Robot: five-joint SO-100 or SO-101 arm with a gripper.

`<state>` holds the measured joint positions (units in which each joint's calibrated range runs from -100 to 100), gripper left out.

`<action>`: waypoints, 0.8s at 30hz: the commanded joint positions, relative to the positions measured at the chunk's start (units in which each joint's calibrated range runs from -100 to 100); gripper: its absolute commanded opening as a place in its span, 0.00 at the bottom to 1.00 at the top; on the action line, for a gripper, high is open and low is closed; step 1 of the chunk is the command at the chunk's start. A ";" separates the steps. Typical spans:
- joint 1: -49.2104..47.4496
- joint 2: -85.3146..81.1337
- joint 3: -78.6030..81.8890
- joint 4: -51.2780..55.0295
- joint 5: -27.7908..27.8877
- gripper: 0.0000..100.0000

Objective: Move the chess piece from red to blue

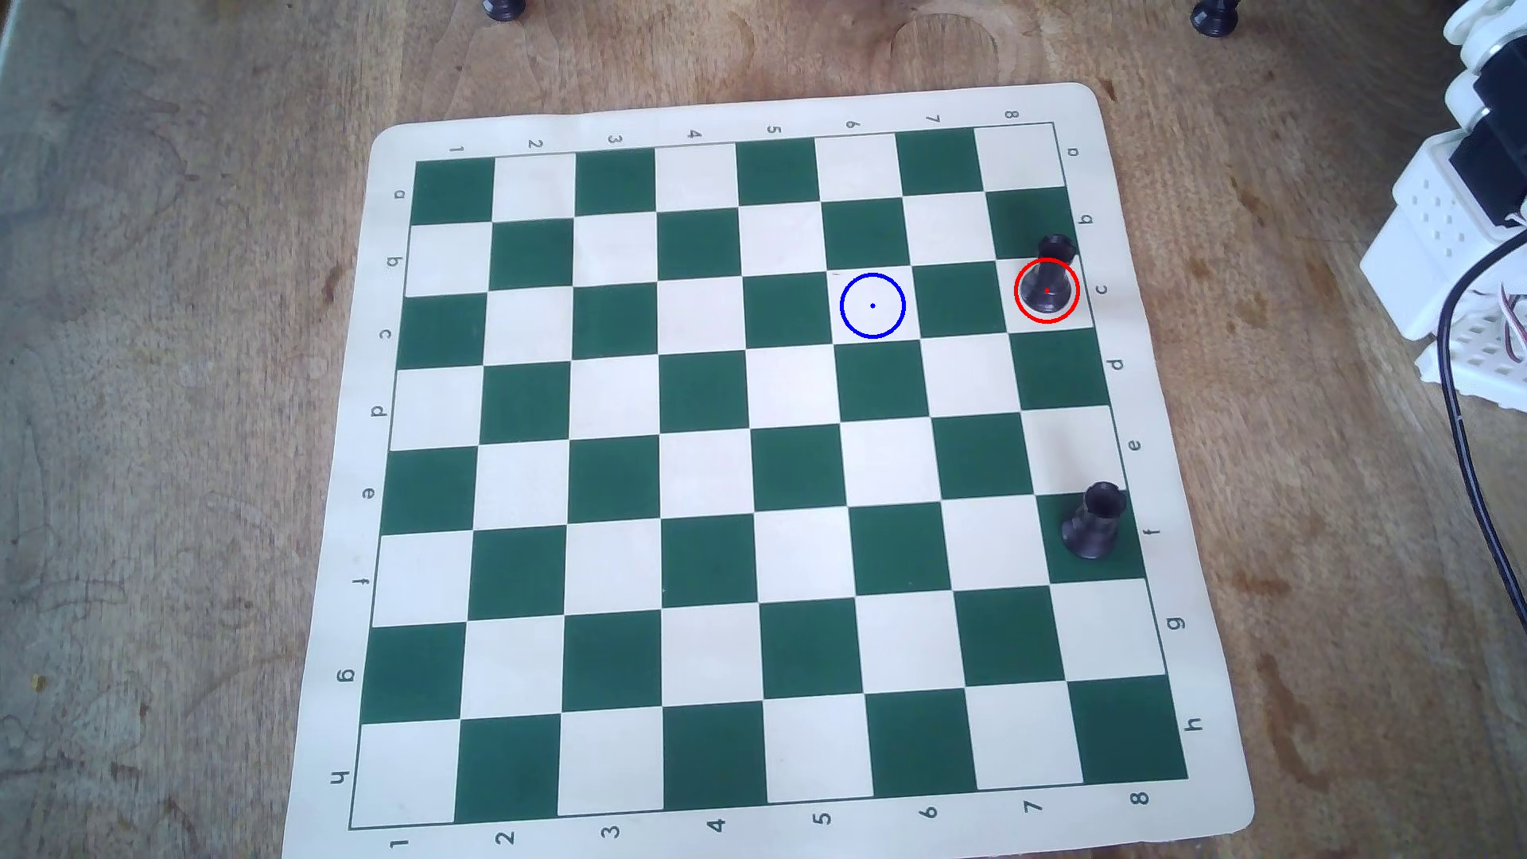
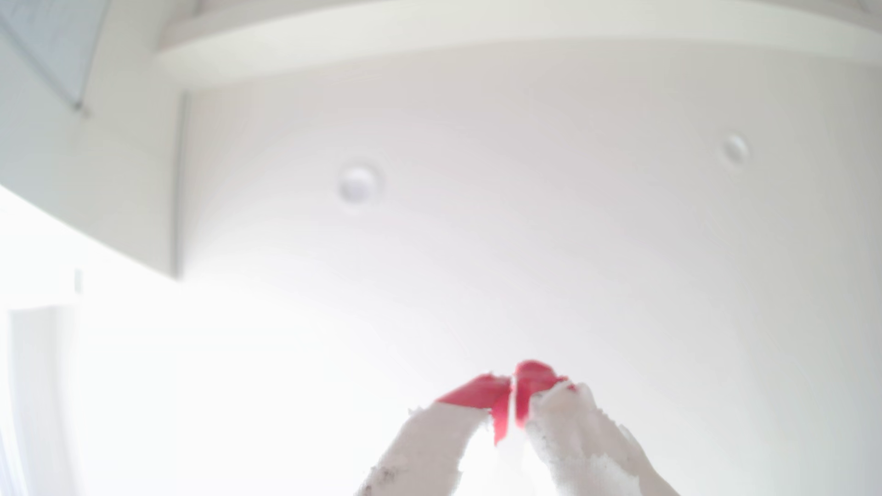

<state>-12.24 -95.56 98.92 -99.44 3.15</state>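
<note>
From my end, the chess piece (image 1: pixel 1048 281) stands upright inside the red circle (image 1: pixel 1018 306) at the right edge of the chessboard (image 1: pixel 744 462), in the upper right of the overhead view. Its base fills most of the ring, so I judge it sits at its start square, untouched. The blue circle (image 1: pixel 844 318) lies two squares to the left in the same row, on a pale square with nothing on it, which I take as the drop spot left free for the piece. A second black piece with a stepped body (image 1: pixel 1092 522) stands lower right on a green square, well apart from both rings; I must not confuse it with mine. Two more dark pieces peek in at the top edge, off the board.

The arm (image 1: pixel 1462 215) is folded at the far right of the overhead view, off the board, white links stacked with a black cable trailing down. In the wrist view the camera looks up at a bright ceiling, so I judge the wrist is tipped back in a rest pose. The gripper (image 2: pixel 513 403) enters from the bottom edge, its red tips touching or nearly so, pressed together on nothing
</note>
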 commanded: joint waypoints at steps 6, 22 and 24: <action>-0.31 -0.20 0.99 -0.23 0.10 0.00; -0.23 -0.20 0.99 0.51 0.10 0.18; -0.08 -0.20 0.99 1.33 0.15 0.23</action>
<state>-12.24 -95.56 98.92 -99.44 3.15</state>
